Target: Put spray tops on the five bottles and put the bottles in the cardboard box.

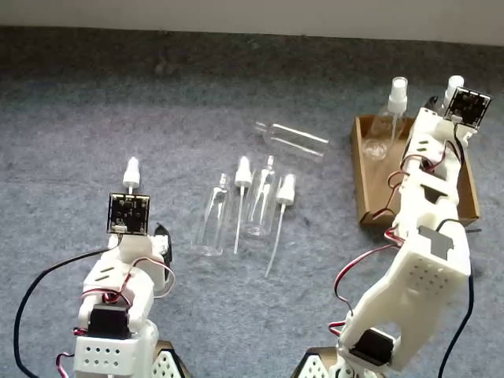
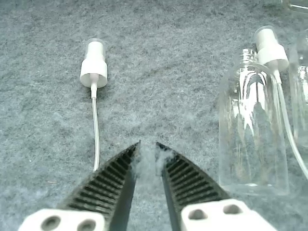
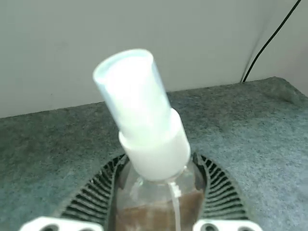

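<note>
At the far left the left claw (image 2: 148, 147) hangs low over the grey carpet (image 1: 71, 118), its fingers a little apart with nothing between them. A loose spray top (image 2: 94, 62) lies just ahead of it, its thin tube trailing back beside one finger. Toward the middle, two open bottles (image 1: 211, 220) lie side by side with two more spray tops (image 1: 242, 185) between and beside them. A third open bottle (image 1: 295, 140) lies crosswise farther back. At the right stands the cardboard box (image 1: 366, 189), with one capped bottle (image 1: 391, 118) upright at its far corner. The right claw (image 3: 159, 163) reaches over the box and is clamped on a second capped bottle (image 3: 154, 197), its white top tilting a little. The step in hand looks like boxing this second bottle, so roughly two of five are nearly done. Next, the right claw likely needs to lower the bottle onto the box floor, clear of the first, before letting go. The left could then close on the top lying in front of it.
</note>
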Robot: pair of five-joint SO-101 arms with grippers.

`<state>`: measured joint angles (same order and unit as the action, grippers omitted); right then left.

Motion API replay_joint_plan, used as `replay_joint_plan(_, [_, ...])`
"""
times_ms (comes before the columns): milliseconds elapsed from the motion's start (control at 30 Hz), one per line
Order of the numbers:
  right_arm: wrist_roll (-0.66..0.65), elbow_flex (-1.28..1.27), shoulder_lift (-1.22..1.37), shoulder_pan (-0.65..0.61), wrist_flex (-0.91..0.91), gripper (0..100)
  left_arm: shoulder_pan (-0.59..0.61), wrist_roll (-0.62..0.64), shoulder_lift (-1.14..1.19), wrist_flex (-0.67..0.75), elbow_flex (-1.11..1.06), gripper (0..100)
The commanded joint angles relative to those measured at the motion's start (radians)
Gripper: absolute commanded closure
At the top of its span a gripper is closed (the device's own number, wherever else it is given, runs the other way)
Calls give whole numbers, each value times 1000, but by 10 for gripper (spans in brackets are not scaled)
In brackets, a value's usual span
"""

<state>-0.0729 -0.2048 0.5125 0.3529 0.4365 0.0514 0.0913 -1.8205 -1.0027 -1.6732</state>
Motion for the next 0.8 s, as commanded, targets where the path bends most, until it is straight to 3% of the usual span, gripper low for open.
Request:
replay_joint_plan(0, [-6,59,-15,-13,30,893,-18,-5,-10,20,-21,993])
replay_joint_plan(767, [-5,245,134,2,24,892,-18,-5,-10,20,-21,993])
